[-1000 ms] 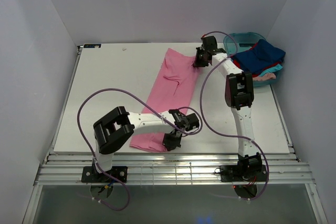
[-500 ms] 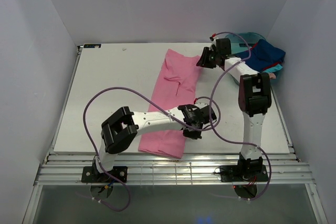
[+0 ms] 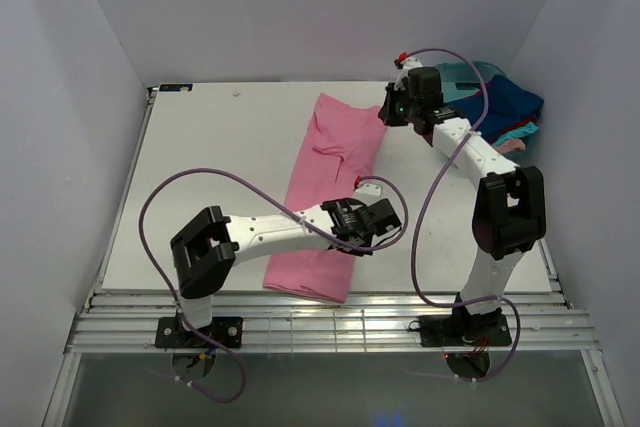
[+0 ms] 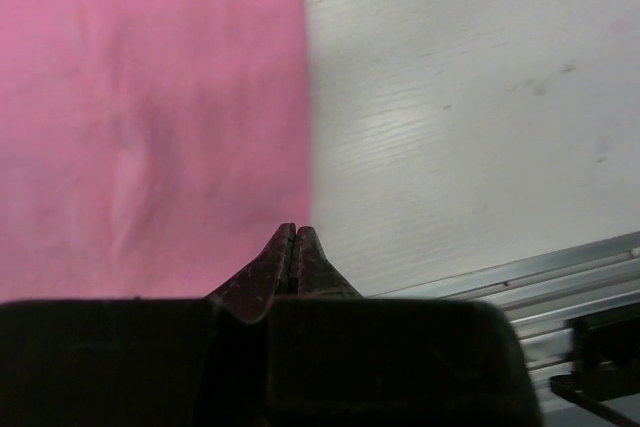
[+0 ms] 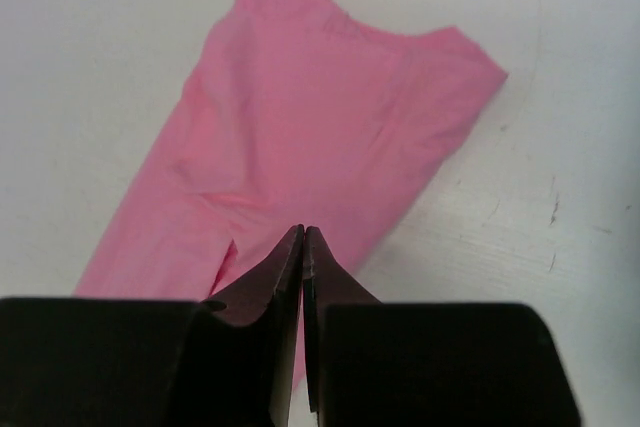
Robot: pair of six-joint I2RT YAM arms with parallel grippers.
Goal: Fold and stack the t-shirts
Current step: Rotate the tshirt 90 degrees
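Near edge: metal rails (image 3: 330,319) run along the front of the white table (image 3: 220,167), with both arm bases bolted there.

Left gripper (image 4: 293,236): reaches in from the near left and sits over the near right edge of the pink t-shirt (image 3: 330,187). Its fingers are pressed fully together with nothing between them.

Pink t-shirt: folded into a long strip, flat on the table, running from near centre to far centre and leaning slightly right at the far end. The long right edge is straight and bare table lies just beside it.

Right gripper (image 5: 302,234): stretched to the far side, over the table just beside the far right corner of the pink t-shirt. Its fingers are closed tip to tip and hold nothing.

Far right corner: a teal tub (image 3: 470,70) holds a loose heap of t-shirts, with a dark blue shirt (image 3: 512,102) on top and a pale pink shirt (image 3: 508,145) showing at the near rim.
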